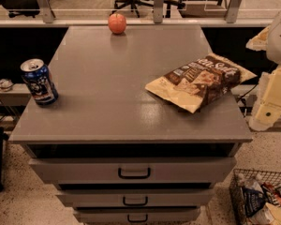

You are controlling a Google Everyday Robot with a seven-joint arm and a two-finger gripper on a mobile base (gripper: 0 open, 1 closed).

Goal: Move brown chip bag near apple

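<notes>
The cream-coloured pincer [267, 111] hung beside the grey cabinet top [112, 102], partly cut off by the frame edge. It was fully open. Just beside it lay the crinkled brown-and-tan chip bag [199, 81], one corner overhanging toward it. The small round red-orange apple [117, 23] sat well apart at the far edge, and the blue soda can [39, 82] stood farther still.

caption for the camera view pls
Brown chip bag right on cabinet, apple at far edge, gripper beside the right edge.
</notes>
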